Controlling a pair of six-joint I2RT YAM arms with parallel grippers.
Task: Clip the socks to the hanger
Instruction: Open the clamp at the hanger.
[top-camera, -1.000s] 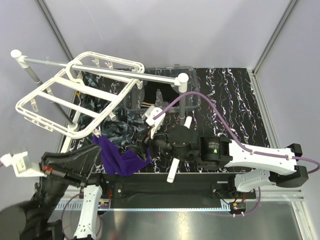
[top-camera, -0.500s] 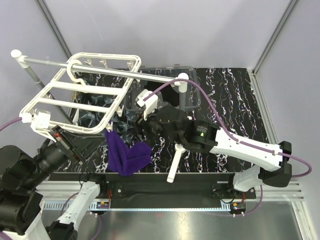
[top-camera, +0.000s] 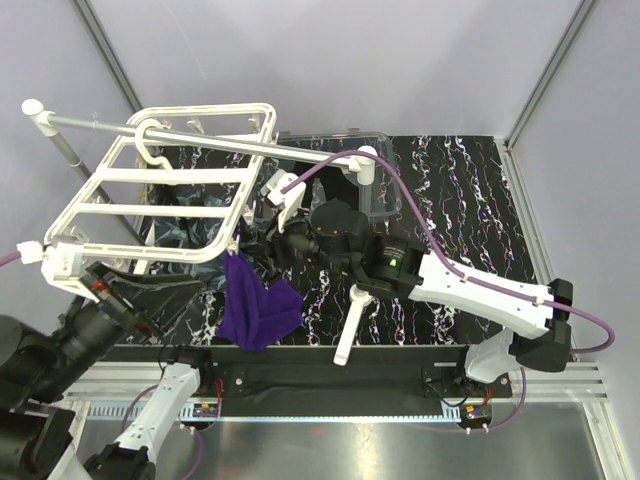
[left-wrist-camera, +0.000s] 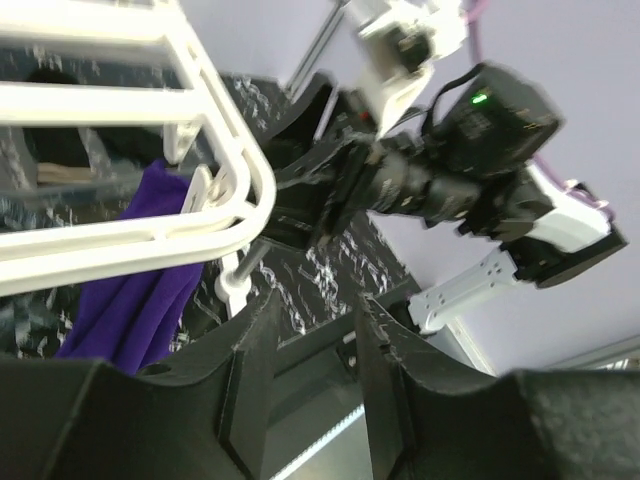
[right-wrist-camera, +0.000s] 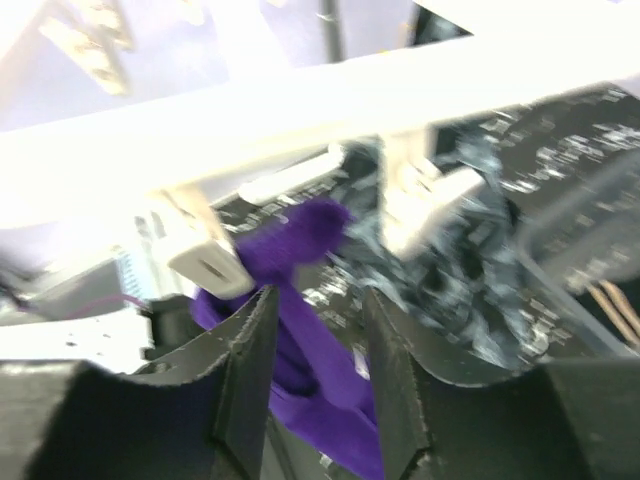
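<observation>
The white grid hanger (top-camera: 150, 200) hangs on the silver rod at the upper left. A purple sock (top-camera: 255, 305) hangs from a clip at its near right corner. My right gripper (top-camera: 262, 230) is open just right of that corner; in its wrist view the purple sock (right-wrist-camera: 315, 310) shows beyond the open fingers (right-wrist-camera: 250, 370), below a white clip (right-wrist-camera: 200, 255). My left gripper (top-camera: 185, 283) is open and empty below the hanger's near edge. Its wrist view shows the hanger frame (left-wrist-camera: 150, 230) and the sock (left-wrist-camera: 130, 300). Dark crumpled plastic lies under the hanger.
A silver rod stand with white caps (top-camera: 365, 165) spans the back left, its white foot (top-camera: 350, 325) near the front. A clear plastic bin (top-camera: 375, 195) sits behind the right wrist. The right arm (left-wrist-camera: 470, 130) crosses the black marbled table (top-camera: 470, 200).
The hanger has swung level, with the purple sock still hanging from its corner. My right gripper moved farther back to the hanger. My left arm stayed at the lower left.
</observation>
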